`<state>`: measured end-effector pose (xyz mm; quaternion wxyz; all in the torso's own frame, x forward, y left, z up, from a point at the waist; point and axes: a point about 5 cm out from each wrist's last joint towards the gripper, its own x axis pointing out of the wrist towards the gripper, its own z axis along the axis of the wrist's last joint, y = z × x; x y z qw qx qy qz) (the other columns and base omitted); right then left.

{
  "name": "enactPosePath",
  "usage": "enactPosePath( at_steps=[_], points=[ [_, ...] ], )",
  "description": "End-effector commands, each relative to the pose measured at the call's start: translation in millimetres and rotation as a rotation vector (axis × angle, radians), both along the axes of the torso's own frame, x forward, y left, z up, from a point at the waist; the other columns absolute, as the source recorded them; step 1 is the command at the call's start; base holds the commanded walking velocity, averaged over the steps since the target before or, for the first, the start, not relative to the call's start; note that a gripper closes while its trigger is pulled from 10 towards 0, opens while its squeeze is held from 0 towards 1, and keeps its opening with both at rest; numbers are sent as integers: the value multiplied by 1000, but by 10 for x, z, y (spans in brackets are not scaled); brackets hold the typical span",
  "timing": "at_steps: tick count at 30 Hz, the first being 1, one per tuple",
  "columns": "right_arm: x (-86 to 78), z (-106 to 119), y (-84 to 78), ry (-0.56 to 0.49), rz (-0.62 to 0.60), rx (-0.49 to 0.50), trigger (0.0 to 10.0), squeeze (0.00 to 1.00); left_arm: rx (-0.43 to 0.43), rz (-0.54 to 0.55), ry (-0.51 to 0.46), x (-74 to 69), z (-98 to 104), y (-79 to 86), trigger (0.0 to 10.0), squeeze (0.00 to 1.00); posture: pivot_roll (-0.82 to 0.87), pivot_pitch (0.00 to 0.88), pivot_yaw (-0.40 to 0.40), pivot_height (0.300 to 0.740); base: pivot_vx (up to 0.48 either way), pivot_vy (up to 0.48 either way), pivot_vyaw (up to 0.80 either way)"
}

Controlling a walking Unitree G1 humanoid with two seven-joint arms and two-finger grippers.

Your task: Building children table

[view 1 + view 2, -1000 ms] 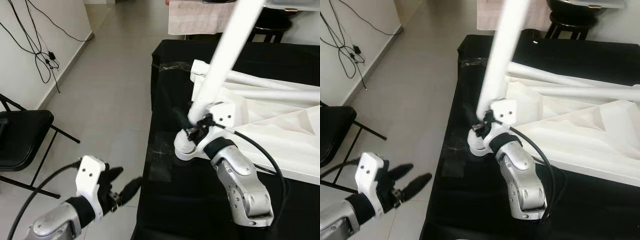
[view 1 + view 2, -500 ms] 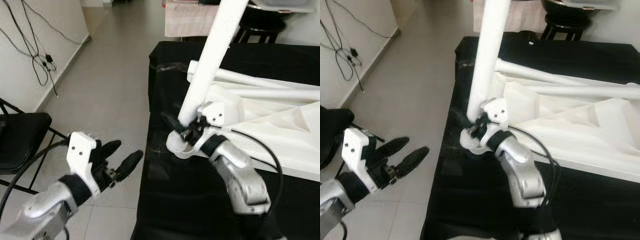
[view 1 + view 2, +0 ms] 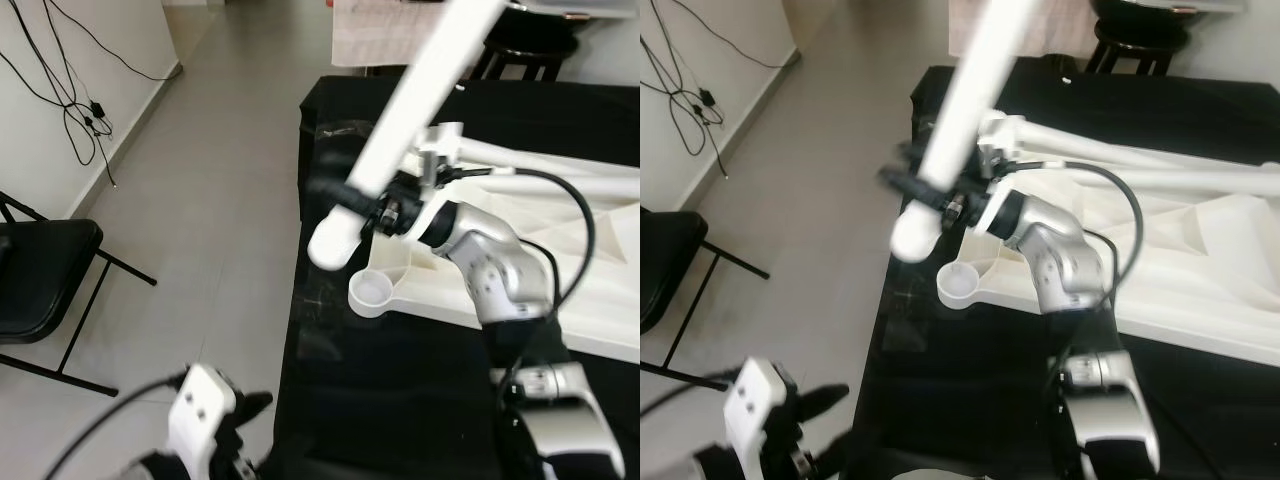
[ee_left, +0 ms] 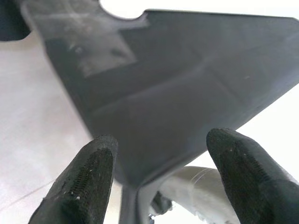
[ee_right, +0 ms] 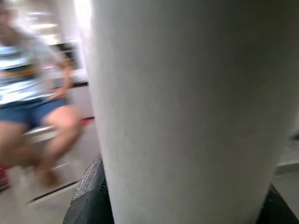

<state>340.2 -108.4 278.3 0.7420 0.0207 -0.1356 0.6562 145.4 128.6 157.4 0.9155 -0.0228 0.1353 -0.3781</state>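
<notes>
The white table leg (image 3: 400, 130) is in my right tool (image 3: 372, 212), pinched near its rounded lower end, and it slants up and away toward the top of the head views. That rounded end hangs free in the air above the round socket (image 3: 372, 291) at the corner of the white tabletop (image 3: 560, 270), not seated in it. In my right wrist view the leg (image 5: 187, 107) sits hard against my black fingers (image 5: 88, 196), with a blurred seated person (image 5: 32, 93) behind it. The tabletop lies on the black-covered counter (image 3: 400, 390), with other white legs (image 3: 540, 160) resting on it. My left tool (image 4: 161, 182) is low beside the counter's near corner, its two fingers (image 4: 79, 184) spread apart with nothing between them. A black folding chair (image 3: 40, 280) stands on the tiled floor (image 3: 220, 200), and cables (image 3: 75, 95) hang down the wall.
</notes>
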Motion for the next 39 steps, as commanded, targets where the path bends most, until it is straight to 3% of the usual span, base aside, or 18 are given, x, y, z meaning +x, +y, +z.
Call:
enactPosePath(
  at_steps=[1,4,6,9,13,22,31,39],
  points=[
    [-10,-27,8,1,34,-17,10000,0,6,11,-22,-15,32,-6,10000,0,96,301,-25,740,0,0,0],
    [-9,-31,38,-25,132,-93,10000,0,-7,57,-41,-67,79,-14,10000,0,110,334,-22,740,0,0,0],
    [-9,-31,38,-25,132,-93,10000,0,-7,57,-41,-67,79,-14,10000,0,110,334,-22,740,0,0,0],
    [-29,3,41,-57,217,-159,10000,0,8,74,-101,-131,145,-15,10000,0,108,376,-16,740,0,0,0],
    [-3,200,-130,-84,256,-147,10000,0,69,72,-201,-223,200,-38,10000,0,120,411,-11,740,0,0,0],
    [-74,400,-324,-134,272,-158,10000,0,118,119,-269,-263,218,-16,10000,0,118,440,-4,740,0,0,0],
    [-59,335,-450,-148,214,-223,10000,0,116,122,-275,-289,214,-21,10000,0,121,444,1,740,0,0,0],
    [-115,189,-353,-187,243,-299,10000,0,124,122,-284,-303,212,-27,10000,0,119,442,3,740,0,0,0]
  ],
)
